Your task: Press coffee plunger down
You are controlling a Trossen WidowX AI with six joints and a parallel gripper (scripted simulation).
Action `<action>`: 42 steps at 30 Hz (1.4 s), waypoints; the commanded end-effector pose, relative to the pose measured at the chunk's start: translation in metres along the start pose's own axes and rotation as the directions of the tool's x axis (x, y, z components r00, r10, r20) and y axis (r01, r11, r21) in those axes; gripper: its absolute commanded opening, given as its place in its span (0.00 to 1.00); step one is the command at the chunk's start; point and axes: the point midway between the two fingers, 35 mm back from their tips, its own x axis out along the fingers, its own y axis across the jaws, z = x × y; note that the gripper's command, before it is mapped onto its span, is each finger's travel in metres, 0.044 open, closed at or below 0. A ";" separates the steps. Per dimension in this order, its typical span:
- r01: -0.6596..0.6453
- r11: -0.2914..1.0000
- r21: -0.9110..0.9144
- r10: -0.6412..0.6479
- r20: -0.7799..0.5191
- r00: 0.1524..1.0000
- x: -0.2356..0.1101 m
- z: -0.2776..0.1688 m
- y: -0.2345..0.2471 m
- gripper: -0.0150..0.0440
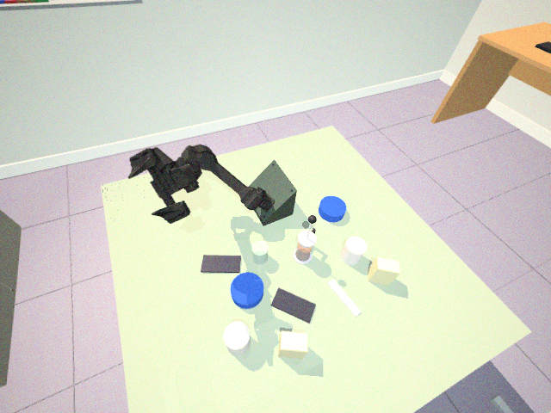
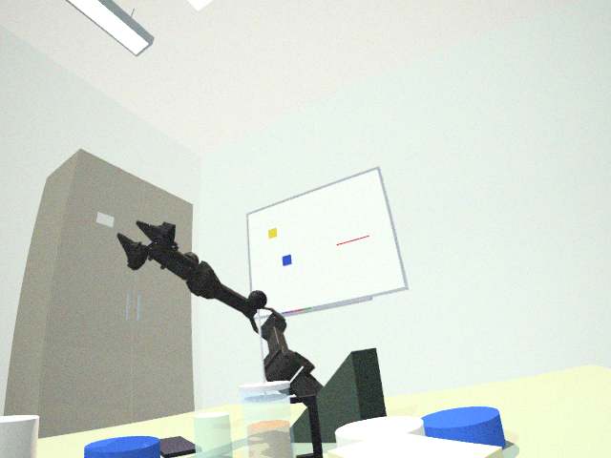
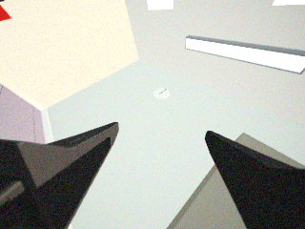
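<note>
The coffee press (image 1: 304,247) (image 2: 266,414) stands upright on the pale green table (image 1: 187,355), a clear beaker with brown content and a white lid. Its plunger knob (image 1: 312,218) (image 2: 257,300) is a black ball on a thin rod and stands high above the lid. My gripper (image 1: 141,195) (image 2: 128,228) (image 3: 162,130) is open and empty, with its fingers wide apart. It is raised in the air, well to the left of the press in the top and exterior views and clear of the knob. The press does not show in the wrist view.
A dark green wedge (image 1: 278,191) (image 2: 370,385) stands behind the press. A pale green cylinder (image 1: 259,251) (image 2: 212,433) is left of it, a white cylinder (image 1: 354,250) right. Blue discs (image 1: 332,207) (image 1: 246,288), dark slabs (image 1: 220,263) (image 1: 294,305), yellow blocks (image 1: 383,271) (image 1: 293,344) and a white strip (image 1: 344,298) lie around.
</note>
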 end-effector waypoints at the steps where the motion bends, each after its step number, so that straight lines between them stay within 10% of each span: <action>1: -0.198 0.945 0.259 0.183 0.080 0.980 0.007 0.034 0.051 1.00; 11: -0.653 0.418 0.631 0.604 0.344 0.719 -0.031 0.159 0.163 1.00; 22: -0.702 -0.060 0.709 0.871 0.381 0.310 -0.135 0.256 0.223 1.00; 31: -0.635 -0.086 0.768 0.968 0.216 0.130 -0.230 0.292 0.229 1.00; 42: -0.599 0.064 0.798 0.971 0.088 0.221 -0.286 0.296 0.211 1.00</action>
